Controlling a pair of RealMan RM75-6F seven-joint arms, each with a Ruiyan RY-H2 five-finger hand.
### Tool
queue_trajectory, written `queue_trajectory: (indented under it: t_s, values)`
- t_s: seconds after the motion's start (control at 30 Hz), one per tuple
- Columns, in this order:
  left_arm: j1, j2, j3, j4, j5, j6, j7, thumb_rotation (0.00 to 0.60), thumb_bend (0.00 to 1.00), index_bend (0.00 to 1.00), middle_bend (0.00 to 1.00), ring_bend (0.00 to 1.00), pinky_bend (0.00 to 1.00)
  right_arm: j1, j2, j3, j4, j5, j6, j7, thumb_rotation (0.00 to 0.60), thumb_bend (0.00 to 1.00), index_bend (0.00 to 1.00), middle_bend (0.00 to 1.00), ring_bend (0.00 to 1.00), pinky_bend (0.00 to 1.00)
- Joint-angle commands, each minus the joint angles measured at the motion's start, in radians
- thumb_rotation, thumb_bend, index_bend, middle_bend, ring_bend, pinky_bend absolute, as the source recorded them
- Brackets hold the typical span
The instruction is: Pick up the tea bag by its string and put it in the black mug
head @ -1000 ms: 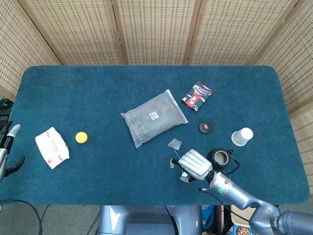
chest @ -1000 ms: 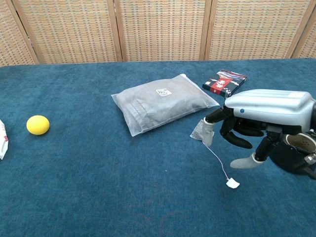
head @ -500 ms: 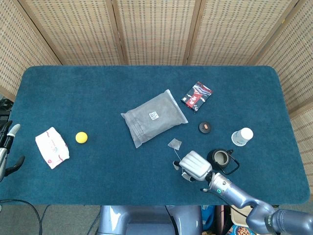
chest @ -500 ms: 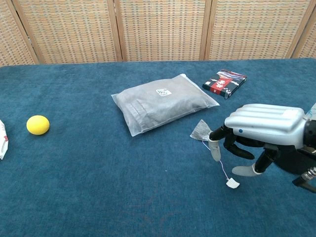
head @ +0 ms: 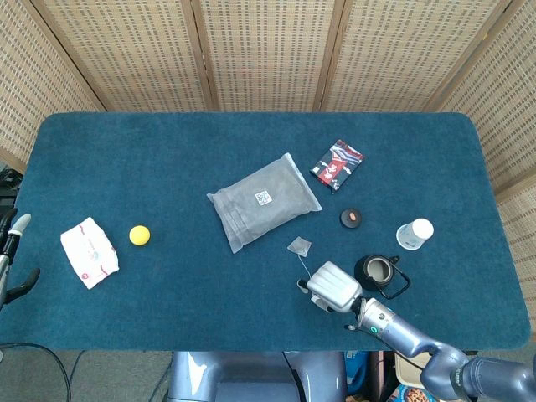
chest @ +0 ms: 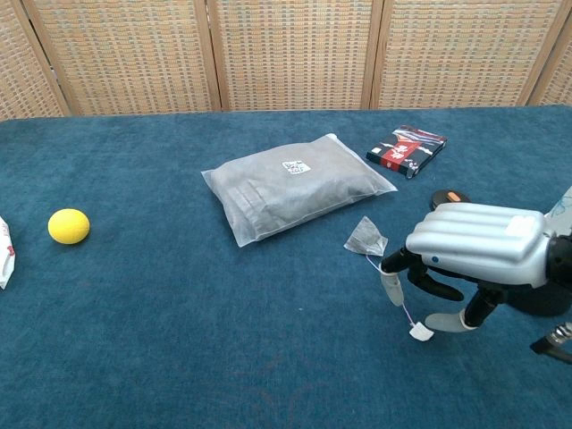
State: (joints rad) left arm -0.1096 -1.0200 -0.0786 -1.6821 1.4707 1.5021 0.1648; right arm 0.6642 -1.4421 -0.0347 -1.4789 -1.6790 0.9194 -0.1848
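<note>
The tea bag (chest: 366,238) lies flat just left of the mug (head: 378,271), its string (chest: 399,301) trailing under the right hand (chest: 465,259), whose curled fingers (chest: 391,284) bracket it; pinch unclear.

Bare cloth left of right hand (chest: 474,255) & near edge. Grey bag (head: 264,201) blocks far-left; black mug (head: 376,272) tight on its right, puck (head: 353,218) beyond.
</note>
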Motion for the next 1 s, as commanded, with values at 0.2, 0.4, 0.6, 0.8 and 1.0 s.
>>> queue_trajectory:
  t_s: [0.2, 0.4, 0.6, 0.8, 1.0]
  values:
    - [0.002, -0.003, 0.003, 0.005, 0.0, 0.0, -0.007, 0.6, 0.32, 0.03, 0.0, 0.0, 0.0, -0.004, -0.019, -0.018, 0.026, -0.001, 0.005, -0.011, 0.6, 0.47, 0.49, 0.86, 0.88, 0.92]
    - [0.003, -0.005, 0.004, 0.011, 0.0, 0.0, -0.011, 0.6, 0.32, 0.03, 0.0, 0.0, 0.0, -0.006, -0.031, -0.03, 0.047, -0.004, 0.008, -0.016, 0.6, 0.47, 0.49, 0.86, 0.88, 0.92]
    - [0.003, -0.007, 0.005, 0.015, 0.0, -0.001, -0.017, 0.6, 0.32, 0.03, 0.0, 0.0, 0.0, -0.01, -0.042, -0.038, 0.066, -0.003, 0.015, -0.017, 0.6, 0.47, 0.5, 0.86, 0.88, 0.92]
    - [0.003, -0.008, 0.005, 0.018, -0.002, -0.002, -0.018, 0.6, 0.32, 0.03, 0.0, 0.0, 0.0, -0.012, -0.049, -0.043, 0.078, -0.002, 0.02, -0.016, 0.6, 0.47, 0.5, 0.86, 0.88, 0.92]
    - [0.004, -0.009, 0.005, 0.018, -0.002, 0.001, -0.019, 0.6, 0.32, 0.03, 0.0, 0.0, 0.0, -0.016, -0.055, -0.05, 0.087, -0.001, 0.024, -0.014, 0.6, 0.47, 0.5, 0.86, 0.88, 0.92]
